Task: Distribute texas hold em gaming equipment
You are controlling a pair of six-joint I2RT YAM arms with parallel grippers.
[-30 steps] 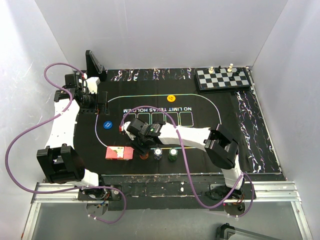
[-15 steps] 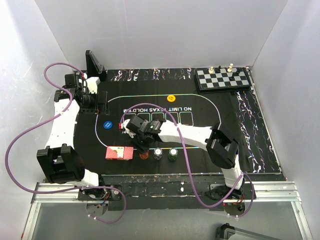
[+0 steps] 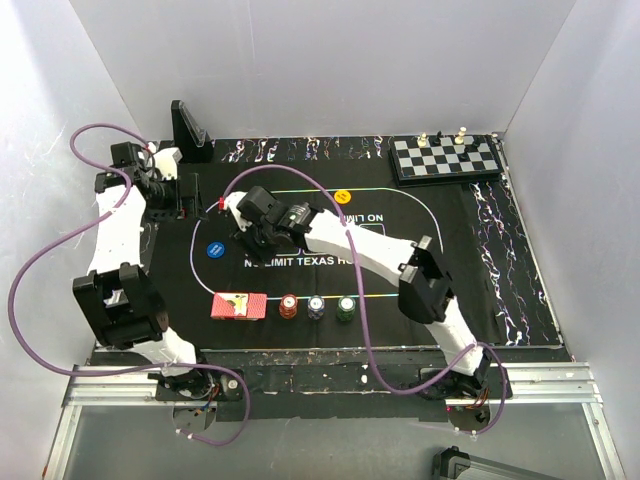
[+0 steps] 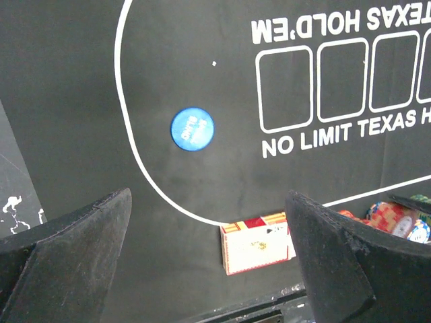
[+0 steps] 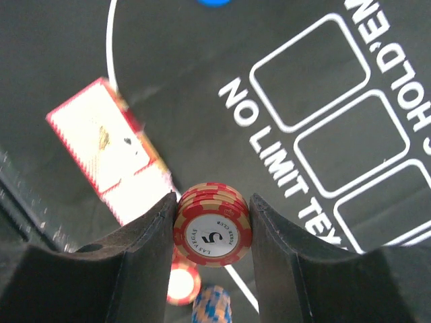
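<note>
Right wrist view shows a small stack of red chips [image 5: 213, 227] grasped between the 2 fingers [image 5: 145, 252] of the right gripper [image 5: 213, 200]. The stack is held close to the fingertips. Its rims are pressed by 1 pad on each side, and its face, marked with a 5, is turned to the camera. It appears to be lifted off the black mat [image 5: 188, 87]. Below the fingers a card pack [image 5: 111, 158] with a red border is seen, and near it another red pile [image 5: 182, 284] and a blue pile [image 5: 210, 306] of chips.

From the top external camera, the right gripper is found over the left half of the mat, by the printed words. It is between the blue disc [image 3: 214, 251] and the yellow disc [image 3: 342, 197], nearer to the blue one. The card pack, the red pile, the blue pile and a green pile [image 3: 345, 307] are laid in 1 row along the near edge of the mat, each apart from the next. A chessboard [image 3: 445, 157] is placed in the far right corner of the bench.

The left gripper [image 4: 207, 202] is held at the left side of the bench, toward the far edge. Its fingers are spread wide and nothing is caught between them. Through the gap only the mat, the blue disc and the card pack are seen.
</note>
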